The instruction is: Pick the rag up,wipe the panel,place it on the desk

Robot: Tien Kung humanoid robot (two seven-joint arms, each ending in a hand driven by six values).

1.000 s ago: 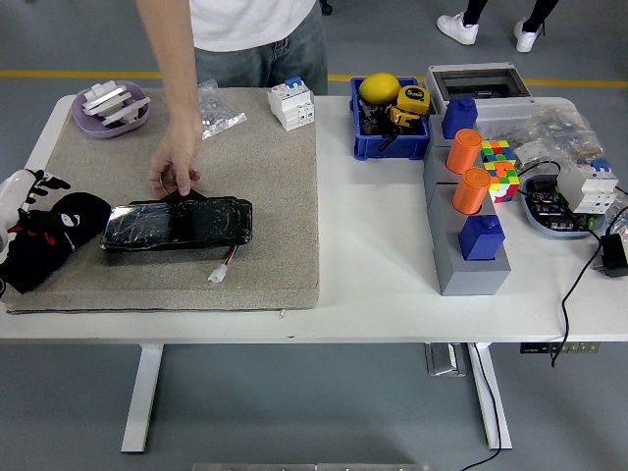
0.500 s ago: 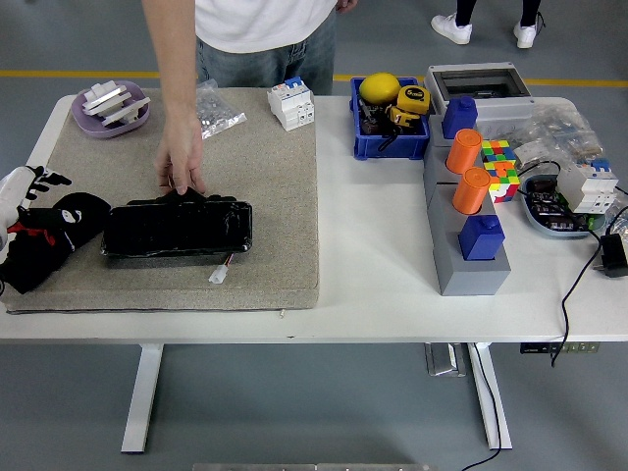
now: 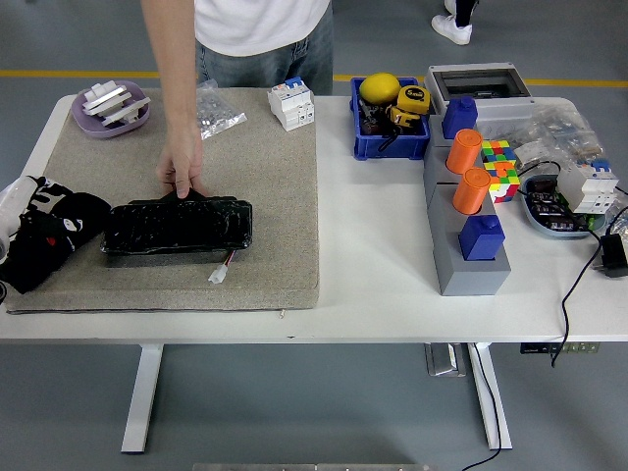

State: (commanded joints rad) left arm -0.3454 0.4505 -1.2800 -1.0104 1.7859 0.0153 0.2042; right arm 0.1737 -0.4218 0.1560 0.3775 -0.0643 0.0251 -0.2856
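The black panel (image 3: pixel 177 228) lies flat on the beige mat (image 3: pixel 265 177), with a small white connector (image 3: pixel 217 276) sticking out at its lower right. A person's hand (image 3: pixel 183 167) rests on the panel's far edge. The black rag (image 3: pixel 51 240), with small red marks, is bunched at the mat's left edge, just left of the panel. My left hand (image 3: pixel 27 196) sits over the rag's upper left part; its grip is hidden by black on black. My right hand is out of the picture.
On the mat's far side are a purple dish (image 3: pixel 110 108), a clear bag (image 3: pixel 218 108) and a white breaker (image 3: pixel 292 103). A blue bin (image 3: pixel 388 123), a grey block with orange cylinders (image 3: pixel 469 226), a colour cube (image 3: pixel 497 162) and cables fill the right.
The person's hand slid slightly right along the panel's far edge and the panel settled flat. My left hand and the rag shifted a little lower left.
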